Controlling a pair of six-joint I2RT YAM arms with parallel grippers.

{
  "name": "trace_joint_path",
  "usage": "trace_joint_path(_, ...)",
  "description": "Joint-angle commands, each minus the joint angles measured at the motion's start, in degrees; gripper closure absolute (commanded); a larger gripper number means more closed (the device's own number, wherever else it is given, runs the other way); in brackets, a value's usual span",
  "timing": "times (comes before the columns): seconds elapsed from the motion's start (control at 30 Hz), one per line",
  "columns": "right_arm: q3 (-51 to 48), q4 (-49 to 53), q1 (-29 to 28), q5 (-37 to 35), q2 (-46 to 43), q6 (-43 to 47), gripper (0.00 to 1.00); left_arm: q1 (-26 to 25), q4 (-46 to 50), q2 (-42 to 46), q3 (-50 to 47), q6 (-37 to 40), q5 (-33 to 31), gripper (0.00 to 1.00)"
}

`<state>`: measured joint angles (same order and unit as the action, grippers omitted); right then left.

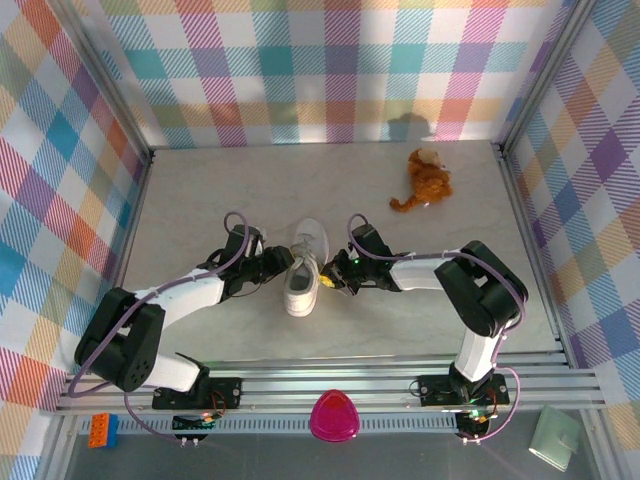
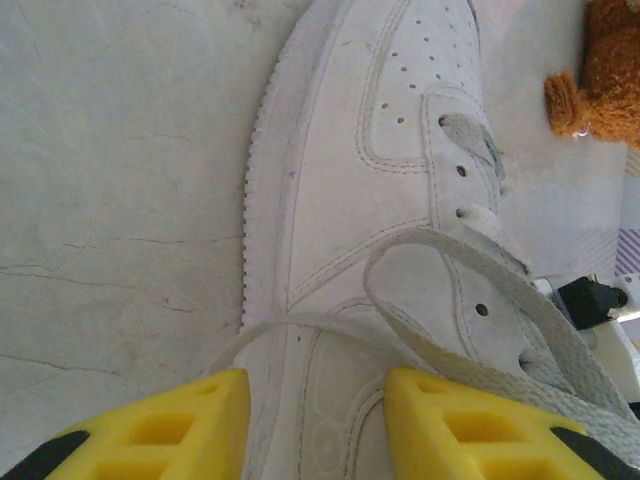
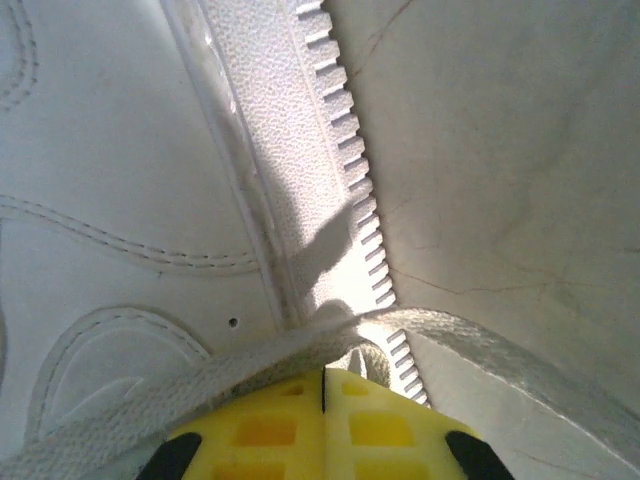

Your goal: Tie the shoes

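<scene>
1. sneaker [image 1: 303, 272]: one white low-top, upright on its sole near the middle of the table [image 1: 190, 190], between the two grippers. The toe points to the far wall and the heel to the arm bases. It has a toothed white sole edge, a perforated toe panel and stitched side panels. In the left wrist view a faint round embossed mark sits on the side panel near the heel, too blurred to read.

2. laces [image 2: 455, 335]: flat, white and untied. A loose loop lies over the eyelet row, and one strand trails down the side panel toward the table.

3. left gripper [image 1: 278, 262]: at the sneaker's left side. Its yellow fingers [image 2: 170, 425] are spread over the side panel near the heel. A lace strand crosses the gap between them, and nothing is pinched.

4. right gripper [image 1: 330, 280]: low against the sneaker's right side, by the sole edge. Its jaws are pressed together, with a lace strand draped across the tips. Whether the strand is clamped between them cannot be told.

5. plush toy [image 1: 424, 180]: brown and white, lying at the far right of the table, well apart from the sneaker.

6. On the near rail, off the table: pink rounded object [image 1: 333, 418], orange block [image 1: 103, 430], pale grey-green pad [image 1: 553, 437].

7. plaid panels [image 1: 330, 60]: multicoloured walls on three sides.
</scene>
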<state>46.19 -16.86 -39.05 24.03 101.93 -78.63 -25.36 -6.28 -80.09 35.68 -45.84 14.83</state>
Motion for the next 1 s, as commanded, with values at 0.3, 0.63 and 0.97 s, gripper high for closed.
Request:
trace_joint_path(0.3,0.4,14.2,-0.3,-12.7,-14.2,17.2,1.0,0.9,17.4,7.5,7.8,11.2,-1.3,0.55)
trace_joint_path(0.63,7.8,33.7,-2.2,-17.4,-17.3,54.2,0.88,8.2,16.6,5.6,8.6,10.7,8.8,0.52)
trace_joint_path(0.97,8.1,36.3,-2.6,-16.4,-18.0,63.9,0.86,11.1,7.5,-2.1,8.9,0.8,18.0,0.6)
